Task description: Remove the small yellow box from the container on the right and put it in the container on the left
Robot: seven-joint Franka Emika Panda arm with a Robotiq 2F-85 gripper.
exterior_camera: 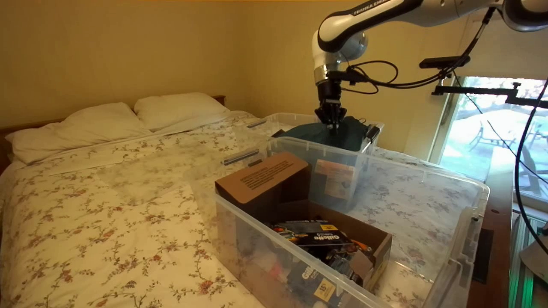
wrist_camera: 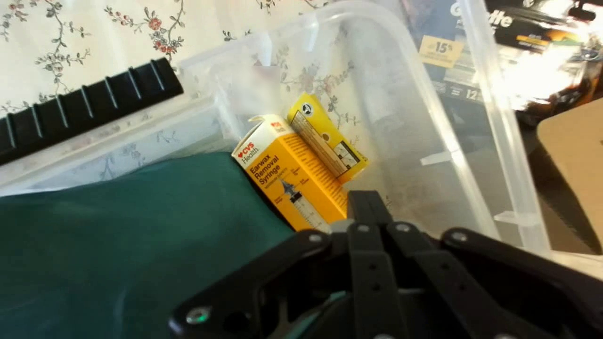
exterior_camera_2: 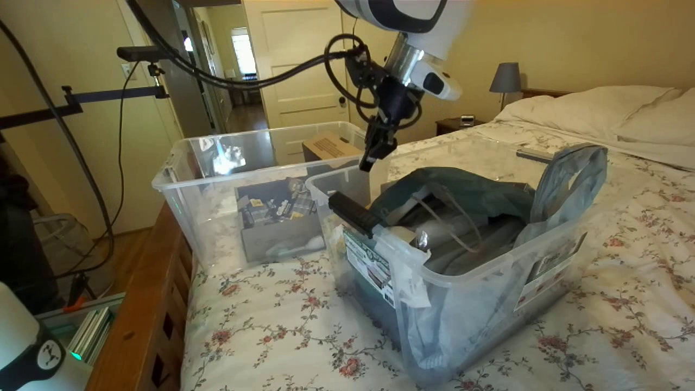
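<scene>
The gripper is over the bin, its tips pressed together. The box lies inside, between bag and yellow packet; fingertip contact cannot be determined.

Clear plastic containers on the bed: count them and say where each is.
2. In an exterior view, the farther container holds a cardboard box; the nearer container, beside it, holds dark green fabric and the yellow syringe box. Others may lie out of frame.
</scene>
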